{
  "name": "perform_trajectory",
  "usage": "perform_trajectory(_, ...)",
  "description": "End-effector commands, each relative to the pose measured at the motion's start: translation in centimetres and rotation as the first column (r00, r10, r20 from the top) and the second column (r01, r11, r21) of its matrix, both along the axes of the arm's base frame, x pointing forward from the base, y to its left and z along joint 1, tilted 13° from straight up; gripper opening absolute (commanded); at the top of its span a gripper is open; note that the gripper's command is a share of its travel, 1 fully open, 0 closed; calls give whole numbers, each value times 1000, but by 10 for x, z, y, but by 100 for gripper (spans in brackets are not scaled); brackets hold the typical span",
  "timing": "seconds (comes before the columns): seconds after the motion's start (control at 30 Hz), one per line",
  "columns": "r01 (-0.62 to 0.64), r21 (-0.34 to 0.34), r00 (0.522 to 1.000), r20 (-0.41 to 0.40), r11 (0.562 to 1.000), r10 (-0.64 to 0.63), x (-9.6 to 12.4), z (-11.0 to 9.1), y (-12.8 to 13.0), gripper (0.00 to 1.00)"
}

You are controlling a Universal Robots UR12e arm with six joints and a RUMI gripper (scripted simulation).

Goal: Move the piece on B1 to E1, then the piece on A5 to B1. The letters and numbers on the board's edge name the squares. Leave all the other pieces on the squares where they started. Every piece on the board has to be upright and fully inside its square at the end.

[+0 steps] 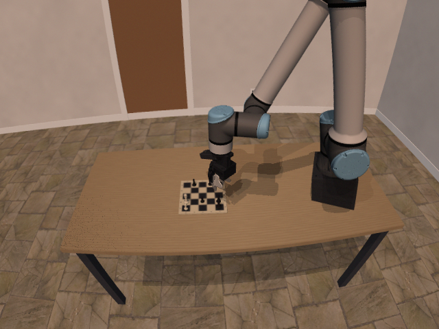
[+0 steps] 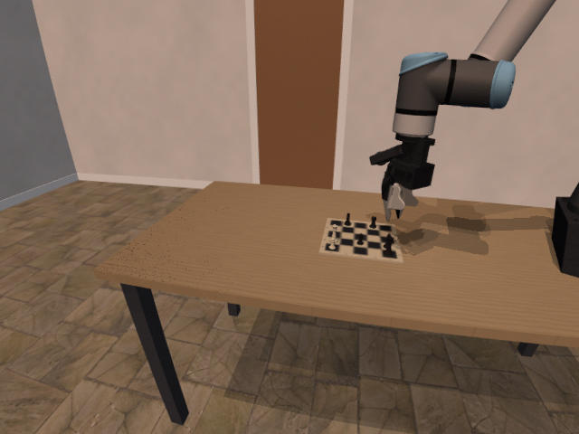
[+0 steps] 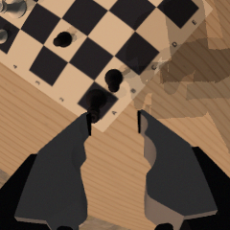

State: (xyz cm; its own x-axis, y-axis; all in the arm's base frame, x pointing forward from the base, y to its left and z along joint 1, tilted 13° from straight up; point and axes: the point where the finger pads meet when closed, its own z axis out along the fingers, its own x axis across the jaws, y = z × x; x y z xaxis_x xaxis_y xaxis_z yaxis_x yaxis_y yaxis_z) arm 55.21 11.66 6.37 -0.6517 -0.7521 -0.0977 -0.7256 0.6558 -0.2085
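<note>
The chessboard [image 1: 180, 202] [image 2: 346, 255] [image 3: 44, 86] lies flat. The dark B1 piece [image 1: 218, 199] [image 2: 389, 240] [image 3: 114, 78] stands upright. The white A5 piece [image 1: 185, 206] [image 2: 332, 244] [image 3: 3, 35] stands in the corner, partly cut off in the wrist view. The E1 square [image 2: 385, 228] [image 3: 178, 11] holds no piece; my gripper partly hides it in the top view. My gripper [image 1: 215, 188] [image 2: 393, 217] [image 3: 114, 113] hangs above the board's right side, pointing down. Its fingers are partly apart with nothing between them, so it is open and touches no piece.
A tall dark piece [image 1: 219, 205] [image 2: 389, 250] [image 3: 97, 100] stands on A1 beside B1. A dark piece [image 1: 202, 199] [image 2: 360, 239] [image 3: 62, 39] is on B3. Dark pieces stand on E4 [image 2: 347, 220] and E2 [image 2: 373, 221]. White pieces are on B5 and C5.
</note>
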Motion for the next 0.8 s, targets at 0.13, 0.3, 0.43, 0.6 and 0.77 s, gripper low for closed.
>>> perform_trajectory(0.13,0,0,1000,1,1000,0,3,-11,-1,22)
perform_trajectory(0.3,0,0,1000,1,1000,0,5,-17,-2,22)
perform_trajectory(0.43,0,0,1000,1,1000,0,6,-23,-2,22)
perform_trajectory(0.6,0,0,1000,1,1000,0,7,-28,-3,22)
perform_trajectory(0.77,0,0,1000,1,1000,0,8,-31,-3,22)
